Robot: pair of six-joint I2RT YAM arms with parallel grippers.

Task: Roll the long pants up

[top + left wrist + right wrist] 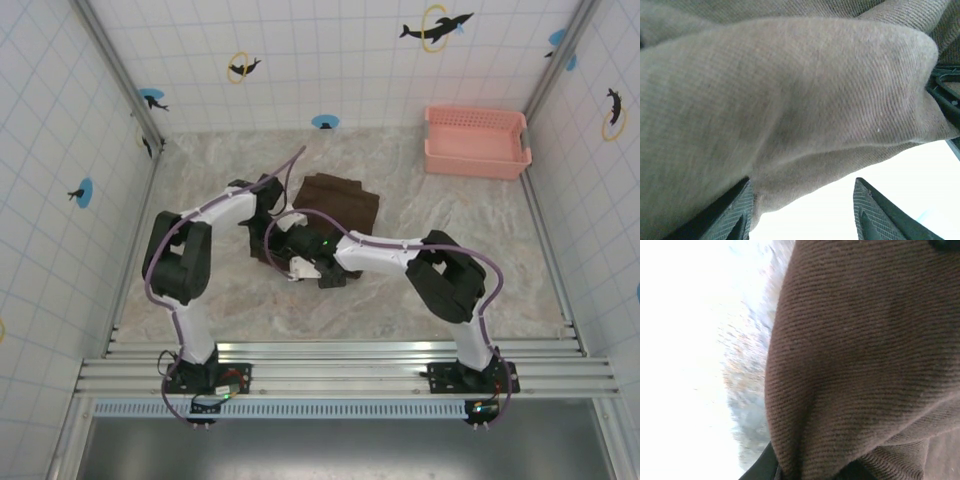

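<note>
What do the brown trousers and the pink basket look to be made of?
The dark brown long pants: woven cloth, matte, with fine diagonal ribs close up, possibly cotton twill. The pink rectangular basket: probably moulded plastic, smooth, uniform colour, walls that look slotted.

Likely a lab test cell, dolphin-tiled walls [330,60], aluminium rails [340,365]

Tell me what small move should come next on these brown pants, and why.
Probably keep the right pincer firmly on the fold it holds and close the left one on the cloth. The long pants lie bunched mid-table, and cloth bulges right at the right pincer's fingers. The left pincer stands open, its fingers apart under the fabric, so it grips nothing. Without a second grip, the bundle may slacken.
</note>
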